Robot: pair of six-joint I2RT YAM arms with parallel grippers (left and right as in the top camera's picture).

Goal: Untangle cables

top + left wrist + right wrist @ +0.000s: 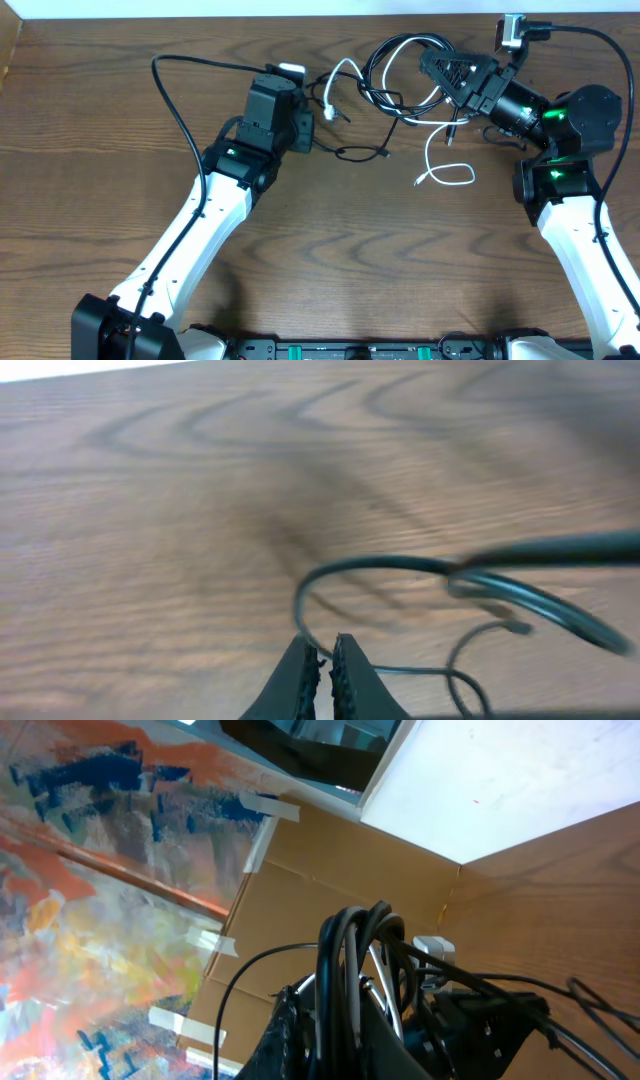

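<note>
Several thin cables hang tangled above the far middle of the table. Black coils [392, 68] loop there, with a white cable [338, 84] to their left and a white loop [442, 172] in front. My left gripper [303, 135] is shut on a thin black cable [352, 153]. In the left wrist view this cable [372, 564] runs into the jaws [325, 660]. My right gripper [447, 72] is shut on a bundle of black and white cables [347, 948]. It holds the bundle lifted, tilted upward, with the strands between its fingers [350, 1020].
The wooden table [330, 250] ends at a white wall along the far edge. The left arm's thick black cable [168, 90] arcs over the table at the left. The right arm's cable [605, 40] arcs at the far right. A cardboard panel [330, 860] stands beyond the table.
</note>
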